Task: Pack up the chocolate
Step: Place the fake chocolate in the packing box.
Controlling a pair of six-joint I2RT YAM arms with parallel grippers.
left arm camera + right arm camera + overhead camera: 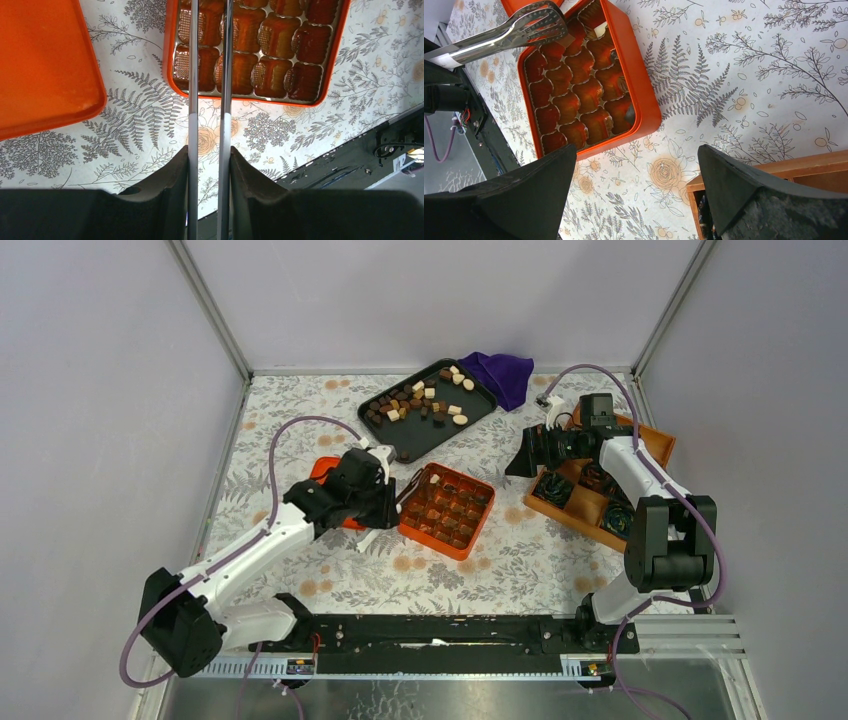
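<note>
The left gripper (209,161) was clamped on a pair of long metal tongs (192,75), its jaws pressing the two arms close together but not touching. The tongs reached out over the square orange box (431,543) with ribbed, gold-lined cells in the middle of the floral-patterned counter (300,575), and their scalloped tips hung above one corner of it. From the right wrist view, a small cream-white piece (599,31) lay in a cell just beside the tong tips. Most of the other cells looked bare, though it was hard to tell whether a few held dark pieces.

The chocolate (420,400), small dark brown, mid brown and cream-white pieces, lay scattered on the black rectangular tray (415,442) behind the orange box. A crumpled purple cloth (502,375) sat against the tray's right end. The flat orange lid (45,60) lay just left of the box, partly under the left arm.

The right gripper (520,458) hovered with its jaws spread wide and nothing between them, between the orange box and a partitioned wooden crate (583,512) holding dark crinkled round rolls (555,490).
</note>
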